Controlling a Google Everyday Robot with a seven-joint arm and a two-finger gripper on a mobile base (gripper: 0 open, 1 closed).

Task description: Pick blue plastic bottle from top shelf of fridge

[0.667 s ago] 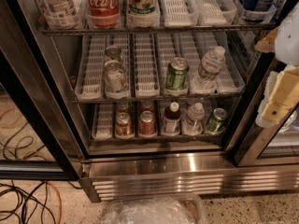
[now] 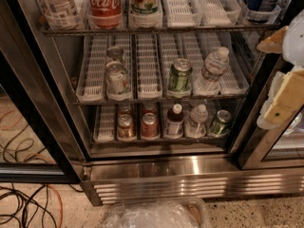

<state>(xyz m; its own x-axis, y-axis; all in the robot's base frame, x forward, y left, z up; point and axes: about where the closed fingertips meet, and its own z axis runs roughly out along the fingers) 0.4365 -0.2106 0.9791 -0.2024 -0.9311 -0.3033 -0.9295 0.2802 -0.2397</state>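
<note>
Fingers (image 2: 284, 98) just below and slightly right of blue plastic bottle (image 2: 58, 4).

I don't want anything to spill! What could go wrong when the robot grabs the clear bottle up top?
The blue plastic bottle stands well to the right of the Coca-Cola bottle, which might get grabbed instead. The gripper hangs far right by the door frame and could clip it crossing over.

Speckled floor (image 2: 266, 213), tangled cables (image 2: 26, 205)
</note>
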